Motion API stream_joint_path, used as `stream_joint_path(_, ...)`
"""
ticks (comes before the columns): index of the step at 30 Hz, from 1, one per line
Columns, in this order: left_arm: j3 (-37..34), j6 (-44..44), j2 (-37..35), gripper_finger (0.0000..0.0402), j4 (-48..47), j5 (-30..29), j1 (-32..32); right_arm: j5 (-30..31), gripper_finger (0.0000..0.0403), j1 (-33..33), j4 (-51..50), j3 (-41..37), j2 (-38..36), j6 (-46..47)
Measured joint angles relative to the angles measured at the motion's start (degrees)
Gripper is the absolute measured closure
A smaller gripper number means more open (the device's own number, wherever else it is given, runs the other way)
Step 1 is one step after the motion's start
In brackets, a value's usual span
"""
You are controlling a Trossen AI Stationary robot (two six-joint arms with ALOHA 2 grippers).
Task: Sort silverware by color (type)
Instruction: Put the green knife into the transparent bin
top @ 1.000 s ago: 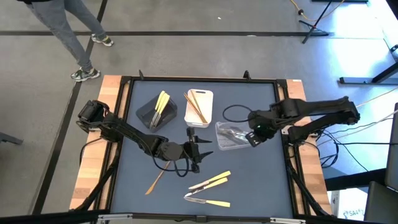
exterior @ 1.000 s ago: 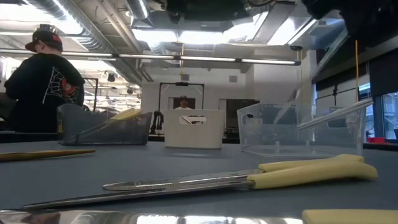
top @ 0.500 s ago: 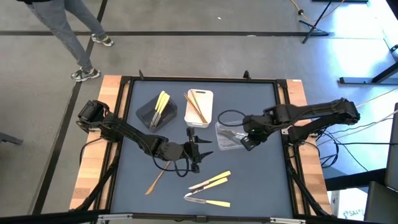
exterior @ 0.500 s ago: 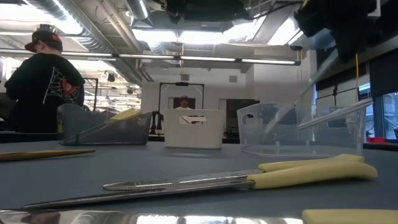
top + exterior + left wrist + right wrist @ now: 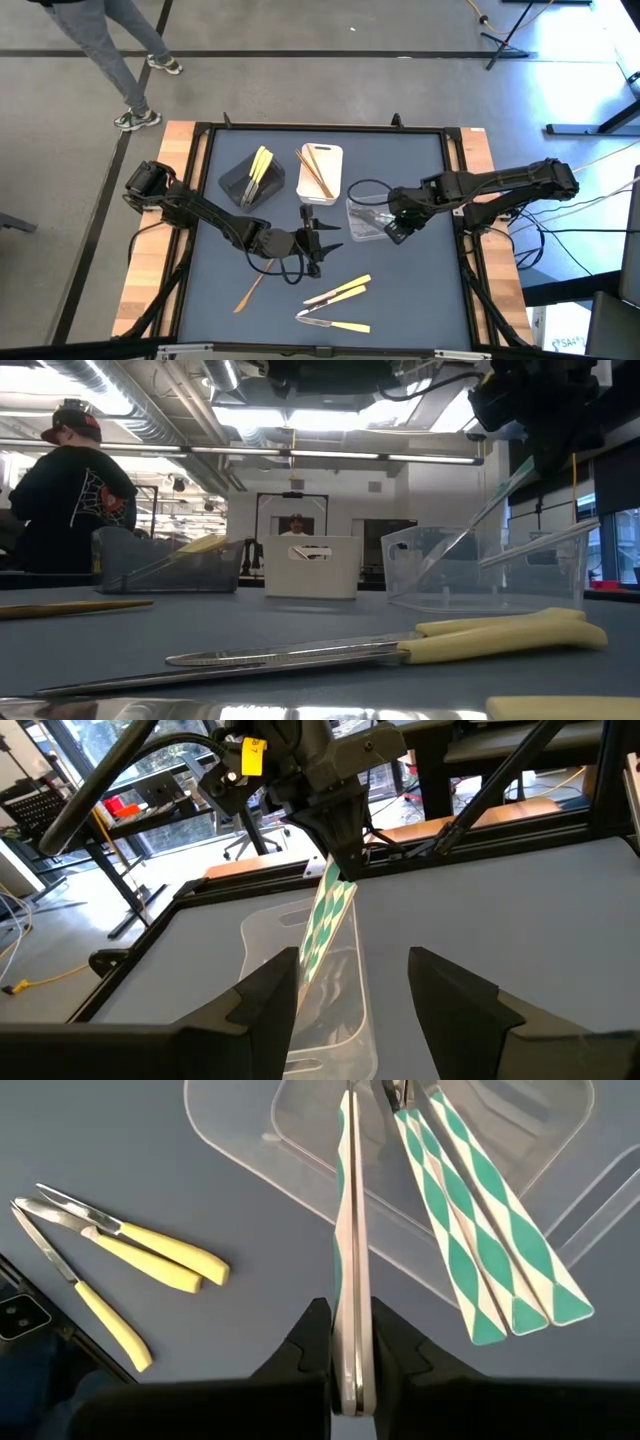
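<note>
Here the right gripper [image 5: 350, 1370] clenches a green-checked utensil [image 5: 349, 1230] above the clear tray [image 5: 362, 218], beside three alike [image 5: 480, 1230]; yellow-handled knives [image 5: 340, 292] lie near; left gripper [image 5: 318, 243] waits open mid-table.

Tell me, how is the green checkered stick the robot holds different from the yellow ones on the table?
The green-and-white checkered utensil is pinched in the right gripper, above the clear tray; the yellow-handled utensils lie flat on the table, untouched. Its handle is patterned; theirs are plain yellow. Both kinds are long and thin.
</note>
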Motion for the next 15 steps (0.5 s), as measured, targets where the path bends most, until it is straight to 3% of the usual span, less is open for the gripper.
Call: stream_joint_path(15,0.0,0.0,0.0,0.0217,0.0,0.0,0.0,1.6,0.0344,0.0,0.1,0.0,0.0,0.1)
